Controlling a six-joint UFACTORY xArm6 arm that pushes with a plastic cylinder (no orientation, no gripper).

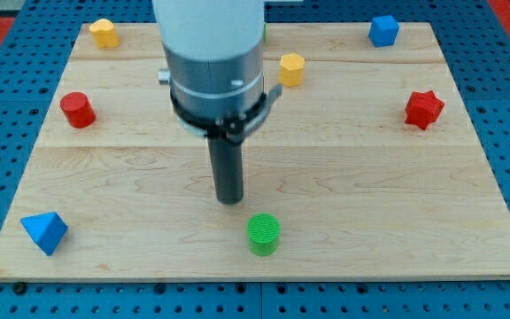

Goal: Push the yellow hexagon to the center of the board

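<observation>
The yellow hexagon (291, 68) sits near the view's top, just right of the arm's body. My tip (229, 200) rests on the wooden board (370, 177) near the middle, well below and left of the yellow hexagon and not touching it. A green cylinder (263, 233) lies just below and right of my tip, apart from it. The arm's wide body hides part of the board's top middle.
A second yellow block (104, 32) sits at the top left. A red block (77, 109) is at the left, a red star-like block (424, 109) at the right. A blue block (383, 29) is at top right, a blue wedge (44, 231) at bottom left.
</observation>
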